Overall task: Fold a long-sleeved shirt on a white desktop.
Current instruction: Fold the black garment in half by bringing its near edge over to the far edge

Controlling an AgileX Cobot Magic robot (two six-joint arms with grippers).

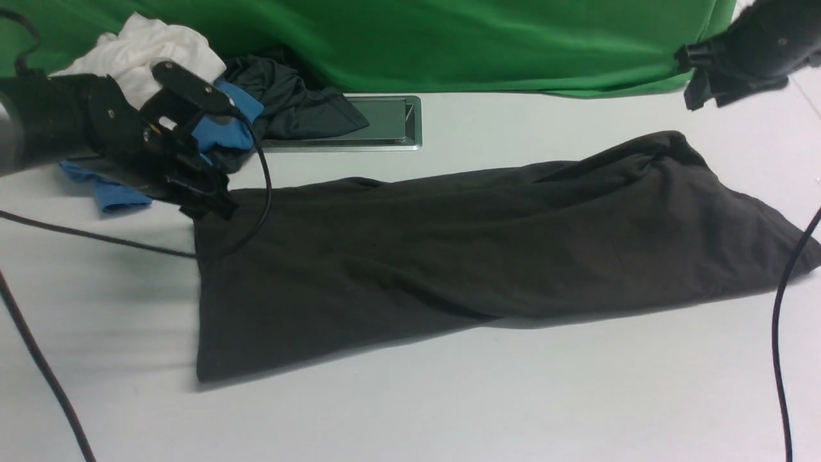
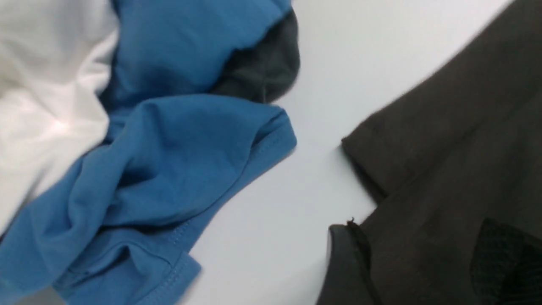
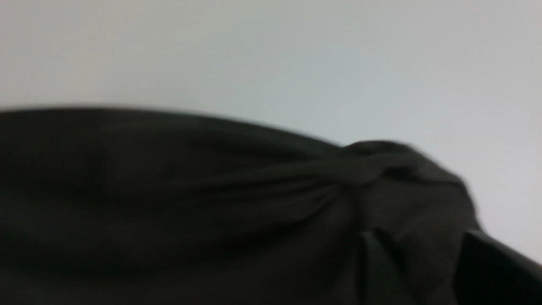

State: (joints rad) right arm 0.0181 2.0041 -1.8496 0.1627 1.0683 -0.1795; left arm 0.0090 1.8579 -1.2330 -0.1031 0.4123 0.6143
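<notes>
The long-sleeved shirt [image 1: 449,256] lies on the white desktop [image 1: 449,410] as a long charcoal band, folded lengthwise, with no logo showing. My left gripper [image 1: 208,202] hangs at its far-left corner. In the left wrist view this left gripper [image 2: 423,267] is open, its fingers [image 2: 343,262] wide apart over the flat cloth [image 2: 444,148]. My right gripper [image 1: 705,90] is raised above the shirt's bunched far-right corner. In the right wrist view the right gripper [image 3: 427,267] is open, the cloth peak [image 3: 381,169] lying loose below it.
A pile of clothes sits at the back left: a white garment [image 1: 147,48], a blue one [image 1: 231,125] and a dark grey one [image 1: 295,102] overlapping the metal-framed hatch [image 1: 391,122]. A green backdrop [image 1: 481,38] closes the rear. Cables [image 1: 779,321] hang at both sides.
</notes>
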